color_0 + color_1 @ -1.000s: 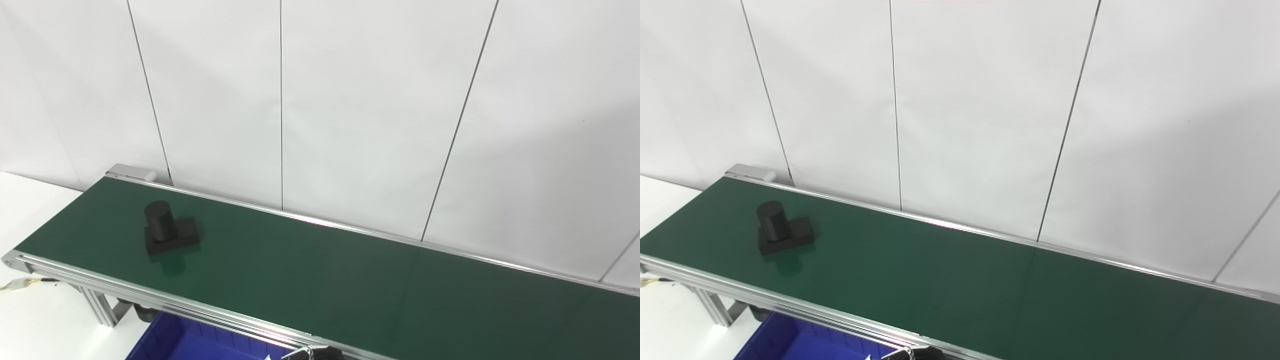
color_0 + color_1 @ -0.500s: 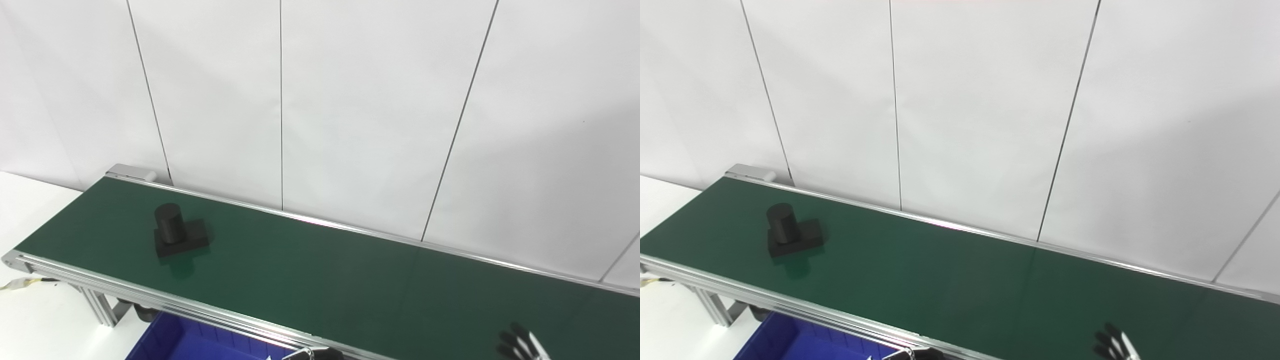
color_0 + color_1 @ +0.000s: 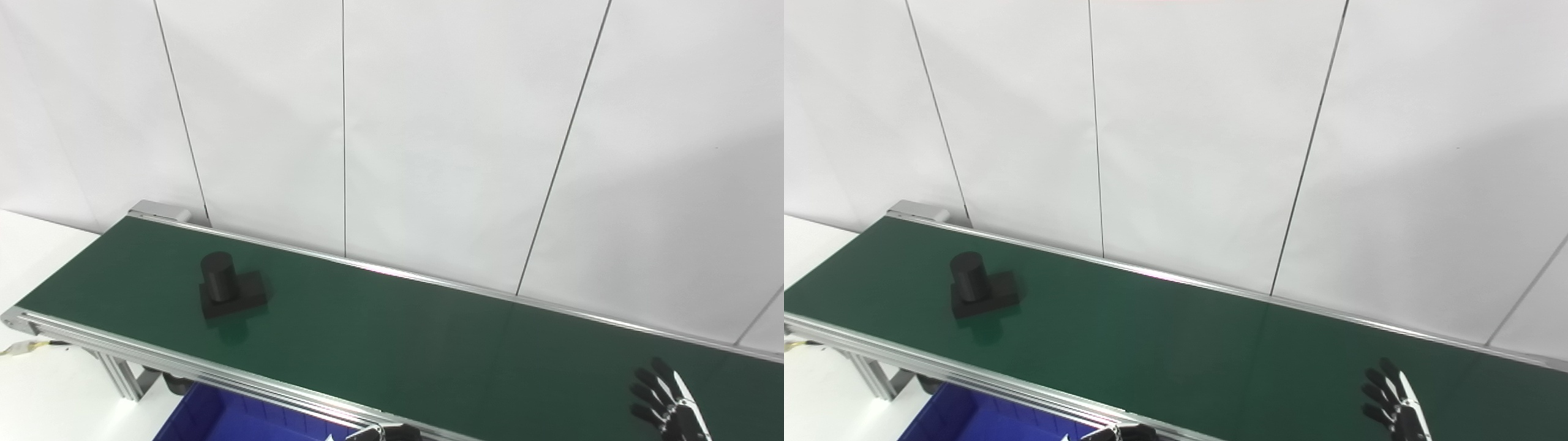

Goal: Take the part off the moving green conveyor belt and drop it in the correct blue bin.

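A black part [image 3: 230, 293], a short upright cylinder on a flat square base, rides on the green conveyor belt [image 3: 398, 343] near its left end. My right hand [image 3: 669, 404] rises over the belt's near right side, fingers spread apart and holding nothing, far to the right of the part. At the bottom edge, just past the belt's near rail, a small dark tip of my left hand [image 3: 387, 433] shows; its fingers are hidden. A blue bin [image 3: 226, 419] sits below the belt's near rail at the lower left.
White wall panels stand directly behind the belt. An aluminium rail [image 3: 184, 364] runs along the belt's near edge, with a support leg [image 3: 119, 376] at the left. A white table surface [image 3: 37, 392] and a small cable lie at the far left.
The part has ridden rightward along the belt. My right hand has come up further into view from the lower right, fingers spread. The left hand's tip has stayed put.
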